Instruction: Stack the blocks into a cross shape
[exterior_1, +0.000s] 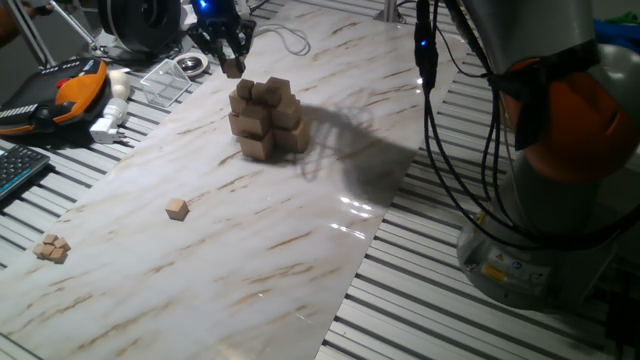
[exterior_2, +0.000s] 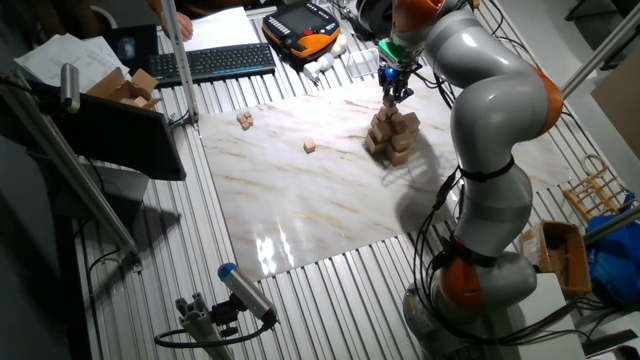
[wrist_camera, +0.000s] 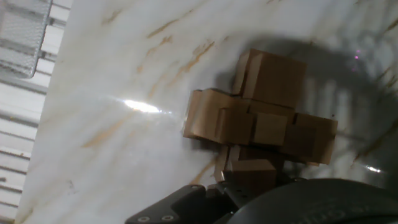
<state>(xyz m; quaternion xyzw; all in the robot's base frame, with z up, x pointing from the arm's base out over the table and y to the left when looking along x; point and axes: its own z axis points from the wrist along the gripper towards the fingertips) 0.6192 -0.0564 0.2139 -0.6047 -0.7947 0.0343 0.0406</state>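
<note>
Hovering: gripper (exterior_1: 232, 62) above the cross (exterior_1: 266, 118), near worktop (exterior_1: 300, 250) far edge
Fingers: clamped on a block (exterior_1: 233, 67)
Room: front worktop open

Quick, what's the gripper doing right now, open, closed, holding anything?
Gripper: closed on a small block, held above the cross shape.
</note>
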